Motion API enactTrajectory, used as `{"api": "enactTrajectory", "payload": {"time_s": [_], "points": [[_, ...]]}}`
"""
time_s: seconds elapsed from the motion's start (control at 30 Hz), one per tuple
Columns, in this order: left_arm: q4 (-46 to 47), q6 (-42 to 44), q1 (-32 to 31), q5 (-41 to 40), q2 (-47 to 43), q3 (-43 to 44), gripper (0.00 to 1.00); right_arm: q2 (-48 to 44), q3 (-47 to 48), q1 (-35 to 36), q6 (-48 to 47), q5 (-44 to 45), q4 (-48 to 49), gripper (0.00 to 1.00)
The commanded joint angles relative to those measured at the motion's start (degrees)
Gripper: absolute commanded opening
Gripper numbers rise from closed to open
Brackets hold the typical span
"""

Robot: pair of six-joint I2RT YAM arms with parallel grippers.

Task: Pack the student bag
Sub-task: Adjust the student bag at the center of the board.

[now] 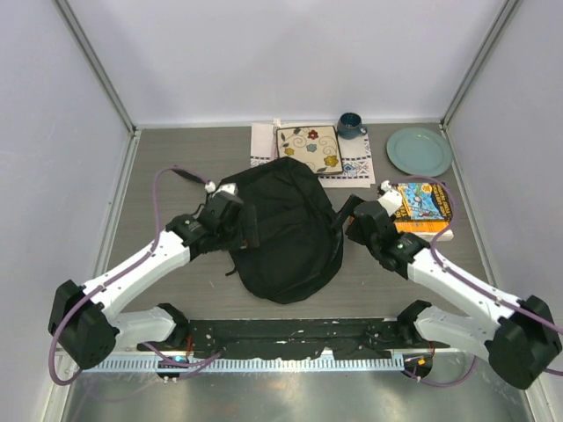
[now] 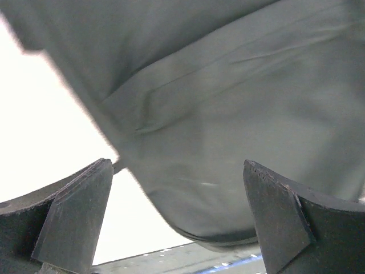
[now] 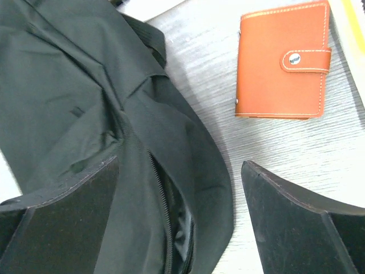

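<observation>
While both arms reach in from the near edge, the large black soft fabric backpack lies flat in the middle of the grey wood-grain table, squarely between them. That placement suits a hold on the bag from two sides.

The left claw sits at the bag's left shoulder with its jaws spread wide and nothing pinched. A bulging fold of dark cloth fills its wrist view just past the fingertips. The glare beside it is strong, so I cannot tell whether either pad touches the fabric.

The right claw is likewise spread and empty, poised over the bag's right edge. A black zip line runs between the fingers there, with a sliver of grey lining showing. My guess is that this is the mouth to be pulled wider before anything goes in.

Just beside that edge lies a closed tan leather wallet with a snap tab, the handiest item to pack first.

Farther right is a blue-and-orange covered book, close against the right arm. Beyond it are a round teal plate and a dark blue mug. A square floral-patterned pad rests on a white embroidered cloth, touching the bag's far rim.
</observation>
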Motion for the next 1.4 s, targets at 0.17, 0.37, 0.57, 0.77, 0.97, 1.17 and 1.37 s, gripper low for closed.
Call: {"api": "enactTrajectory", "payload": {"time_s": [0.17,0.37,0.57,0.77,0.97,1.17,1.37], "points": [[9.42,-10.90,2.24,-6.20,-10.82,-19.94,1.00,12.58,3.01,-4.69,-8.86,-18.06,7.50,0.94],[22.31,-11.61,3.64,1.16,-10.31,-26.97,1.00,18.20,2.83,-4.95,-9.47,-21.84,10.75,0.94],[37.18,-12.75,5.05,11.45,-3.99,-30.15,1.00,21.46,1.08,-4.95,-9.04,-31.76,15.75,0.94],[35.46,-12.84,5.32,13.05,-5.37,-26.81,1.00,23.83,-4.80,-3.64,-2.10,-41.79,28.75,0.91],[16.93,-7.93,5.40,4.54,-17.77,-16.28,1.00,27.69,-4.03,8.21,3.44,-38.29,33.52,0.91],[6.37,-5.11,5.41,0.22,-19.54,-11.60,1.00,33.86,-1.56,12.80,9.68,-33.83,38.36,0.91],[1.08,-6.24,5.41,-0.40,-17.43,-14.41,1.00,21.41,-1.30,10.96,7.23,-19.75,21.87,0.95]]}}
